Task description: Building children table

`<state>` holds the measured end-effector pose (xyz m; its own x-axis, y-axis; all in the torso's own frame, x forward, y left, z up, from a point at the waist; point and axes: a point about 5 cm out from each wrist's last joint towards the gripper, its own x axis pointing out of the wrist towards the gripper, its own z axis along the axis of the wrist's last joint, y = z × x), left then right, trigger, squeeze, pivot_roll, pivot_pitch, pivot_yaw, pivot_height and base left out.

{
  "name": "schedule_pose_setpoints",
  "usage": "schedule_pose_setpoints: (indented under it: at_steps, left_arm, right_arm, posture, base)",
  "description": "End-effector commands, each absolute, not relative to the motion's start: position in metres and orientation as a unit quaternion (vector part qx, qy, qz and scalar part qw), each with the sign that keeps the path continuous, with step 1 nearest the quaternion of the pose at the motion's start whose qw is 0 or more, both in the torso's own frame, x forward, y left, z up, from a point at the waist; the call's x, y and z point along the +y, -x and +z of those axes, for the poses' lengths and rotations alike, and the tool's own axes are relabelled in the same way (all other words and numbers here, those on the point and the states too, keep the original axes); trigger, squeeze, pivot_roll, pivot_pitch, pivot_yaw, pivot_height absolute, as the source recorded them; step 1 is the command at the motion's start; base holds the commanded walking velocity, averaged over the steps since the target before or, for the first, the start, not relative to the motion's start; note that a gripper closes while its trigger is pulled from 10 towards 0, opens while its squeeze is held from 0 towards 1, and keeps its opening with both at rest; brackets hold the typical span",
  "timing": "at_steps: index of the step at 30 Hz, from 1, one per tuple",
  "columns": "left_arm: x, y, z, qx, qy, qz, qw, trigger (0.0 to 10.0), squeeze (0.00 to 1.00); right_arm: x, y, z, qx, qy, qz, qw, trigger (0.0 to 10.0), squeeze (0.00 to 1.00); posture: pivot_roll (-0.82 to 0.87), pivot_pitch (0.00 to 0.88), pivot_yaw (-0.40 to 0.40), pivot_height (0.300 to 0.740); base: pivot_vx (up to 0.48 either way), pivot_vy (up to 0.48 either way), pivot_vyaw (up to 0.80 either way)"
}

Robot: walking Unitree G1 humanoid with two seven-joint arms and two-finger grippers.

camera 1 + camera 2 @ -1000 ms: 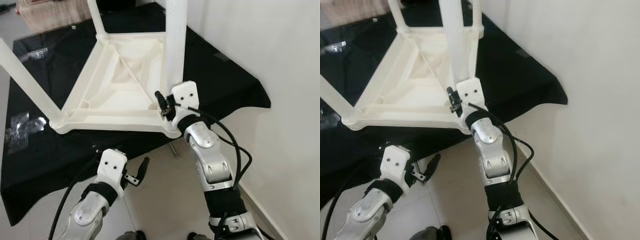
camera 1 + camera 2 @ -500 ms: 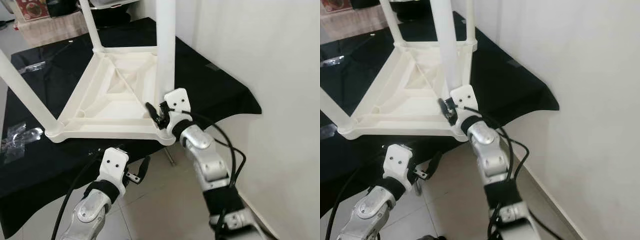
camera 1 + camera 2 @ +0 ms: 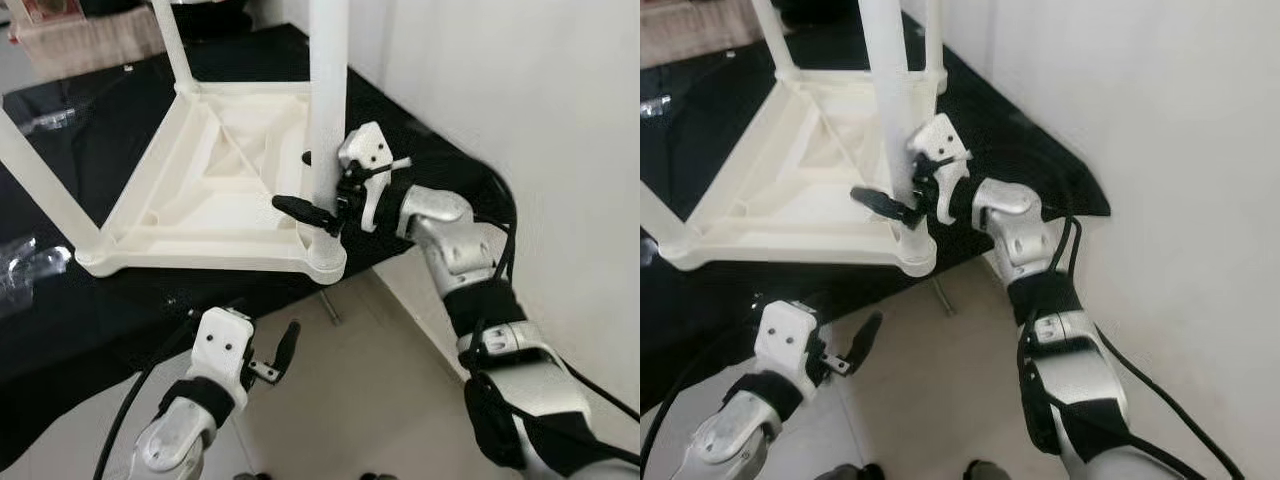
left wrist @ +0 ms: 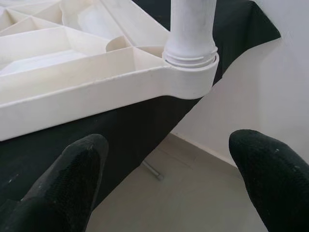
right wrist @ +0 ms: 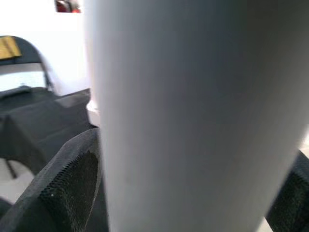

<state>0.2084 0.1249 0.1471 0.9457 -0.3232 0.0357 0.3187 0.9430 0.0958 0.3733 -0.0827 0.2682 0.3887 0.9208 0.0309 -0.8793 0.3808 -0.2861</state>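
A white plastic children's table (image 3: 225, 195) lies upside down on a black cloth (image 3: 110, 310), its legs pointing up. My right gripper (image 3: 318, 205) reaches in from the right and is open around the near-right leg (image 3: 328, 90) just above its socket. One finger (image 3: 300, 210) crosses in front of the leg, and in the right wrist view a finger (image 5: 67, 183) stands on each side of it. My left gripper (image 4: 166, 169) hangs open just past the cloth's edge over the floor, in front and to the left of that same corner socket (image 4: 190, 72), holding nothing.
Another leg (image 3: 40, 185) slants out at the near left and one more (image 3: 172, 40) stands at the back. A white wall (image 3: 520, 100) is close on the right. Crumpled clear plastic (image 3: 25, 265) lies on the cloth at the left. Tiled floor (image 3: 350, 400) lies below.
My right gripper rose from the table's corner and turned sideways, placing its open fingers around the near-right leg. The camera shifted a little. The left gripper stayed low and open.
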Motion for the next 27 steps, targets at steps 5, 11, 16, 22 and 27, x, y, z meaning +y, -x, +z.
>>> schedule_pose_setpoints:
  at_steps: [5, 11, 16, 22, 27]
  left_arm:
    - [0.127, -0.201, 0.146, -0.013, -0.060, -0.164, 0.985, 10.0, 0.00]
    - [0.125, -0.196, 0.148, -0.009, -0.060, -0.162, 0.985, 10.0, 0.00]
    - [0.125, -0.196, 0.148, -0.008, -0.058, -0.162, 0.985, 10.0, 0.00]
    - [0.125, -0.198, 0.148, -0.007, -0.057, -0.161, 0.985, 10.0, 0.00]
    - [0.125, -0.203, 0.146, -0.006, -0.058, -0.160, 0.985, 10.0, 0.00]
  right_arm:
    - [-0.080, -0.375, 0.273, -0.085, 0.112, 0.590, 0.795, 10.0, 0.00]
    - [-0.085, -0.378, 0.274, -0.066, 0.112, 0.626, 0.769, 0.0, 0.00]
    - [-0.089, -0.379, 0.268, -0.055, 0.107, 0.634, 0.764, 0.0, 0.00]
    - [-0.094, -0.382, 0.265, -0.064, 0.110, 0.603, 0.788, 0.0, 0.00]
    - [-0.107, -0.389, 0.249, -0.053, 0.119, 0.486, 0.864, 0.0, 0.00]
  posture:
    - [0.11, 0.269, -0.009, 0.740]
    - [0.11, 0.278, -0.022, 0.740]
    - [0.11, 0.276, -0.030, 0.740]
    - [0.10, 0.262, -0.027, 0.740]
    - [0.08, 0.244, -0.035, 0.740]
  base:
    - [0.000, 0.000, 0.00]
    - [0.000, 0.000, 0.00]
    - [0.000, 0.000, 0.00]
    - [0.000, 0.000, 0.00]
    - [0.000, 0.000, 0.00]
